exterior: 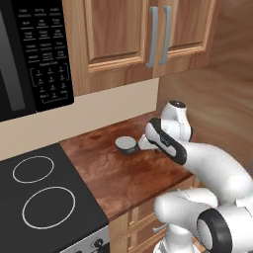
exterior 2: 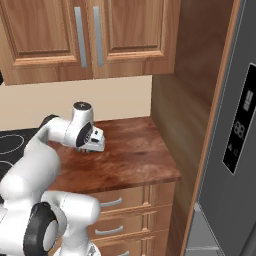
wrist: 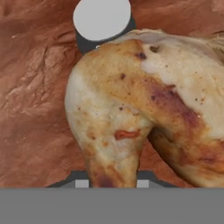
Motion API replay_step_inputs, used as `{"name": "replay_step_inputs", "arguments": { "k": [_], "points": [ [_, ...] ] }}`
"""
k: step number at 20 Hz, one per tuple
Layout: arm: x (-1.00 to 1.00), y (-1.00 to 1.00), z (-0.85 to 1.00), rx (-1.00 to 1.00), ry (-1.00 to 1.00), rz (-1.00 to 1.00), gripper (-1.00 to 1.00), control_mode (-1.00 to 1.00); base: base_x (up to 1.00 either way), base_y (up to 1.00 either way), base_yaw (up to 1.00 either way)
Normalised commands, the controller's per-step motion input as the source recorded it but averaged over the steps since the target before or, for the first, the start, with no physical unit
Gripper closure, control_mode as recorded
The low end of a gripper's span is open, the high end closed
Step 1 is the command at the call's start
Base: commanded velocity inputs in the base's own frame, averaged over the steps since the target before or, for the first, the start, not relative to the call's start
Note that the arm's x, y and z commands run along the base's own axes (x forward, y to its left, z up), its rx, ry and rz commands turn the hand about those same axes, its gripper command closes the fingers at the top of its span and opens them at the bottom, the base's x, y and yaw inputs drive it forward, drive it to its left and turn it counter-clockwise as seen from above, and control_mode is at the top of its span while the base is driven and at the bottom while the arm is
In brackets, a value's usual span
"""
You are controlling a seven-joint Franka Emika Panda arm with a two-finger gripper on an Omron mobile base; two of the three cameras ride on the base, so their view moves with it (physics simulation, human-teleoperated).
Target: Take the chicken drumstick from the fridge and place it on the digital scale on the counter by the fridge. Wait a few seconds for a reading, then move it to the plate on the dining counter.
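Jaws pinched tight on the chicken drumstick [wrist: 131,113], golden meat bulging up between the two finger tips [wrist: 82,183]. Just beyond the jaws sits the digital scale [wrist: 102,18], its pale disc bare on the reddish wood bench [wrist: 35,96], partly overlapped by the drumstick.

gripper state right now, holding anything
Gripper: shut on the chicken drumstick, just short of the digital scale.
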Motion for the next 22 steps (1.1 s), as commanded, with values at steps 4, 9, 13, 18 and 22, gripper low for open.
{"name": "replay_step_inputs", "arguments": {
  "k": [4,9,13,18,22],
  "points": [
    [-1.00,-0.48,0.35,0.00,-0.05,0.03,1.00,-1.00,0.00,0.00,0.00],
    [-1.00,-0.19,0.55,-0.02,-0.12,0.11,1.00,-1.00,0.00,0.00,0.00],
    [-1.00,0.00,0.63,-0.09,-0.17,0.17,1.00,-1.00,0.00,0.00,0.00],
    [-0.97,0.00,0.63,-0.14,-0.13,0.14,1.00,-1.00,0.00,0.00,0.00],
    [-0.58,0.00,0.79,-0.09,0.00,0.01,1.00,-1.00,0.00,0.00,0.00]
  ]
}}
